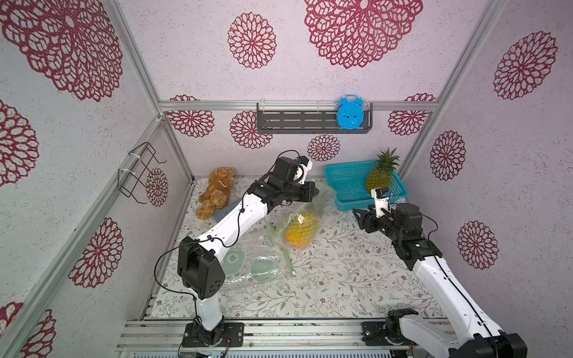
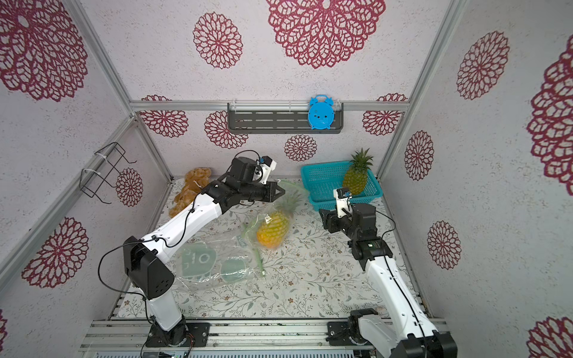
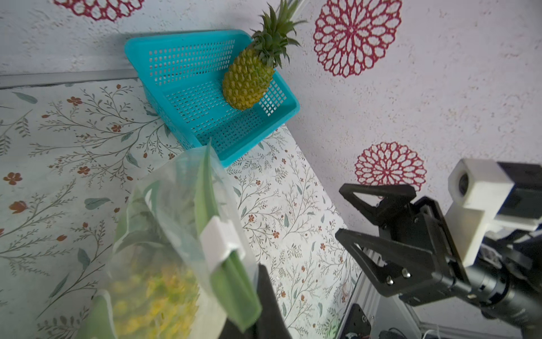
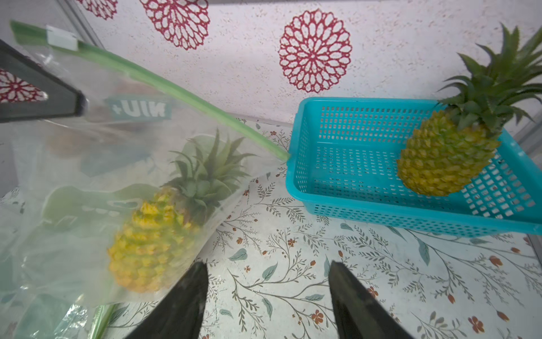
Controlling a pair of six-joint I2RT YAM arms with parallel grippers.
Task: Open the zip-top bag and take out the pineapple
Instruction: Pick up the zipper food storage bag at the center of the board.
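Well, my left claw (image 1: pixel 314 192) pinches the green strip (image 4: pixel 176 88) of the zip-top bag (image 4: pixel 58 164), my right claw (image 4: pixel 268 267) gapes empty, and the pineapple (image 4: pixel 152 243) lies inside.

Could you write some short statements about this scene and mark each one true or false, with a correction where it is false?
1. The left gripper is shut on the green top edge of the zip-top bag. True.
2. The bagged pineapple lies inside the basket. False: it is outside the basket; a second pineapple stands in the basket.
3. The right gripper holds a pineapple. False: it is open and empty.
4. A blue alarm clock sits on the wall shelf. True.
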